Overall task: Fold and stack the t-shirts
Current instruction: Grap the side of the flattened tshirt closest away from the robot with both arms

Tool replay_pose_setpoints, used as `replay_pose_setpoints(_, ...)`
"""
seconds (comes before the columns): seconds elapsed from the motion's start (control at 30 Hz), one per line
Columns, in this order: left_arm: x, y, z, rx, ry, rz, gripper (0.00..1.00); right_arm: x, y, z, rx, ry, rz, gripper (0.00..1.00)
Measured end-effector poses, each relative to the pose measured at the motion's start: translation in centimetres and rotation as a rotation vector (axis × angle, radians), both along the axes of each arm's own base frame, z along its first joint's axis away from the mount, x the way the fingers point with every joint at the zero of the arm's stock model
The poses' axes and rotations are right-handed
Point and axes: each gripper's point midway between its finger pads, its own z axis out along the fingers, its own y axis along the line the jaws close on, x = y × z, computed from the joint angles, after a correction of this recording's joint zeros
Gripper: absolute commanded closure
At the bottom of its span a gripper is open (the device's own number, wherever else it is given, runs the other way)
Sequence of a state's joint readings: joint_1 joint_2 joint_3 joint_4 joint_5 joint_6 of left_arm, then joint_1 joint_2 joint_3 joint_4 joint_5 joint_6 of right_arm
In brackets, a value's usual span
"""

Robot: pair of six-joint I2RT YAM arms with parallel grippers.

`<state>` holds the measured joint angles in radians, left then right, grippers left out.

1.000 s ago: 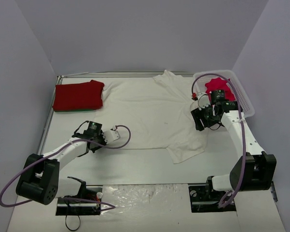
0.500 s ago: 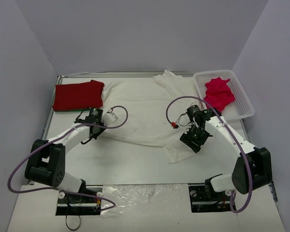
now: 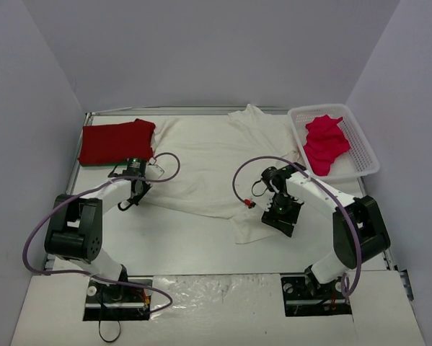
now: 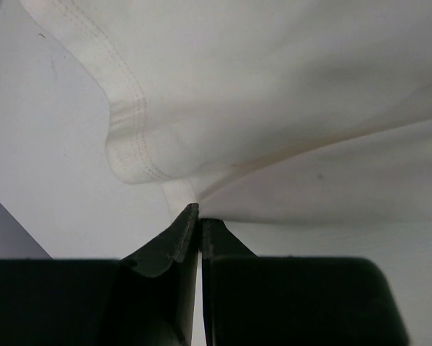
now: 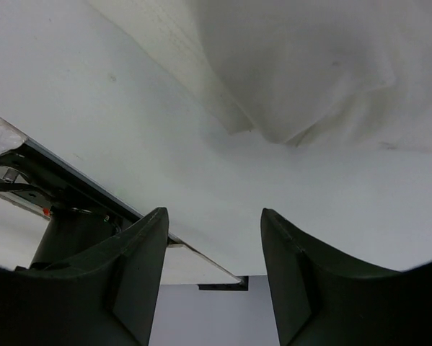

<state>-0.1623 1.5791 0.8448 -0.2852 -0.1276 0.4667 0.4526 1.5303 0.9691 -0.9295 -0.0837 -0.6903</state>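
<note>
Three t-shirts show: the cream-white shirt [image 3: 216, 162] lies spread mid-table [image 3: 187, 245], the red shirt [image 3: 117, 142] sits folded beyond its left edge, and the pinkish-red shirt [image 3: 325, 143] is in the basket [image 3: 367, 155] off its right edge. The left gripper [image 4: 198, 216] is clenched on the cream-white shirt's hem. The right gripper [image 5: 212, 216], jaws parted and grasping nothing, hangs over bare table beside its near corner.
</note>
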Motion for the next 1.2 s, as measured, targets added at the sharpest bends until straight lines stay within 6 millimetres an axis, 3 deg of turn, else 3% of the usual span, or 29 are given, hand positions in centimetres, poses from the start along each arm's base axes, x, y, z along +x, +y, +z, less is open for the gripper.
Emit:
replay_pose_setpoints(0.43,-0.1,-0.5,-0.2,-0.026,0.007,-0.01,0.98,-0.1,3.9,-3.4,0.008,0.044,0.099,0.52)
replay_pose_setpoints(0.57,-0.1,-0.6,-0.3,-0.035,0.01,-0.013,0.98,-0.2,4.3,-4.8,-0.004,0.076,0.099,0.53)
replay_pose_setpoints(0.7,-0.2,-0.8,-0.3,-0.041,0.013,-0.016,0.98,-0.1,4.3,-4.8,-0.03,0.077,0.093,0.53)
replay_pose_setpoints(0.8,-0.2,-0.8,-0.3,-0.045,0.014,-0.018,0.97,0.0,4.3,-4.9,-0.041,0.067,0.093,0.59)
replay_pose_setpoints(0.93,-0.3,-0.9,-0.4,-0.051,0.018,-0.021,0.97,0.7,4.4,-5.1,-0.057,0.028,0.088,0.83)
replay_pose_setpoints(1.13,-0.3,-1.1,-0.4,-0.057,0.023,-0.024,0.98,1.2,4.2,-5.2,-0.091,-0.007,0.084,1.0)
replay_pose_setpoints(1.2,-0.4,-1.1,-0.5,-0.061,0.024,-0.026,0.98,1.2,4.2,-5.2,-0.095,-0.011,0.078,1.0)
